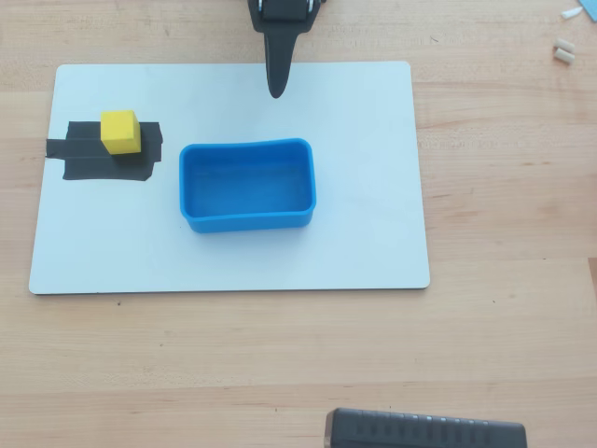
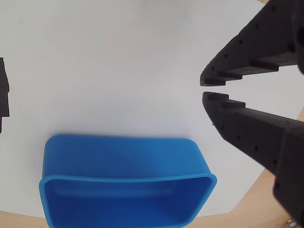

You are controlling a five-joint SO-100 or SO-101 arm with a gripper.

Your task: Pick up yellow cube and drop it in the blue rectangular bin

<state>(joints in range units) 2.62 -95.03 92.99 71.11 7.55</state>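
The yellow cube (image 1: pixel 120 131) sits on a black tape patch (image 1: pixel 93 163) at the left of the white board in the overhead view; it is out of the wrist view. The blue rectangular bin (image 1: pixel 244 222) stands empty in the middle of the board, to the right of the cube. It also shows in the wrist view (image 2: pixel 118 156), low and left of the fingers. My gripper (image 1: pixel 275 91) hangs over the board's far edge, beyond the bin and well right of the cube. In the wrist view the gripper (image 2: pixel 205 89) has its tips almost touching and holds nothing.
The white board (image 1: pixel 373 187) lies on a wooden table. A dark ribbed object (image 1: pixel 424 431) sits at the near table edge. Small pale bits (image 1: pixel 562 51) lie at the top right. The tape's edge shows at the left of the wrist view (image 2: pixel 4 95).
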